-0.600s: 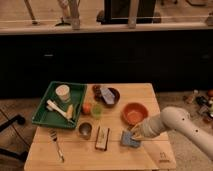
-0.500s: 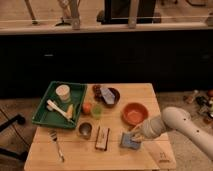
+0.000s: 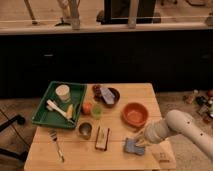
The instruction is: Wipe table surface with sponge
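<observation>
Barely shifted the gripper (image 3: 138, 142) since half a second before: brought it, with the sponge (image 3: 132, 146), only a touch nearer the front edge of the table (image 3: 80, 153). Kept it low at the front right part of the wooden top, with the white arm (image 3: 180, 128) reaching in from the right. Found the blue sponge lying flat on the boards, touching the gripper's tip and partly covered by it. Could not tell whether the gripper clasped the sponge or merely pressed down on it.

Noted an orange bowl (image 3: 135, 114) just behind the gripper, apart from it. Noted a dark bowl (image 3: 116, 96) farther back near the middle, holding a grey-blue item too blurred to name. Saw a small orange object (image 3: 87, 108) and a green cup (image 3: 96, 111) side by side in front of that bowl, and a metal cup (image 3: 85, 130) nearer the front. Spotted a brown and white block (image 3: 102, 138) between the metal cup and the sponge, well clear of both. Marked a fork (image 3: 56, 143) lying at the front left. Marked a green tray (image 3: 42, 115) at the left rear with a white cup (image 3: 63, 93) upright inside it, plus a pale utensil (image 3: 56, 108) lying across its floor.
</observation>
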### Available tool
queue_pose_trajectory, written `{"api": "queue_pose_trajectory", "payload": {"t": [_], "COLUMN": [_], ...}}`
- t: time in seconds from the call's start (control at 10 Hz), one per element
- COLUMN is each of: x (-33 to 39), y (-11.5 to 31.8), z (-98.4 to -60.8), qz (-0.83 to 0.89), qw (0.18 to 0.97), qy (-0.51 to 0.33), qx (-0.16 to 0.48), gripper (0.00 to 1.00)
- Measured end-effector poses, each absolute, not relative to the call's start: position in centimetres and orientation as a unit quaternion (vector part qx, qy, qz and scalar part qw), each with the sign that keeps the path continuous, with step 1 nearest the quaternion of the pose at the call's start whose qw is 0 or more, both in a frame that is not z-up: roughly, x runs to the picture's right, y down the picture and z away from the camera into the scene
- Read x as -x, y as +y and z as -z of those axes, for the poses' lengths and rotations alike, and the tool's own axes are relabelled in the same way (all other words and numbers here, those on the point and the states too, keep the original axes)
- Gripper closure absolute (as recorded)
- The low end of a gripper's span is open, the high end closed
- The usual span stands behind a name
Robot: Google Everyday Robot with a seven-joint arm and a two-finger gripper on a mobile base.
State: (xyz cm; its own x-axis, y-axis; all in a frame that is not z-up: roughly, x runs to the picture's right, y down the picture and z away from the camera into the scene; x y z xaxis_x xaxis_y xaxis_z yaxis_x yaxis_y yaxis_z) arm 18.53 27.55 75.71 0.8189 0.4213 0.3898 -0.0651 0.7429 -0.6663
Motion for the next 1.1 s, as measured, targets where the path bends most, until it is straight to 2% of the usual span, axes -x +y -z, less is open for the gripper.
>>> {"api": "queue_pose_trajectory", "payload": {"t": [0.3,0.6,1.1], "x": [-20.2,-18.7,-14.7], "y": [25.3,24.0,25.4], "z": [-76.9,-77.9,-76.5], "qz": [-0.152,-0.152,-0.104], "qw": [0.907,0.906,0.887], "qy": [-0.251,-0.265,-0.316], "qx": [0.301,0.292,0.321], "gripper": [0.96,0.96,0.96]}}
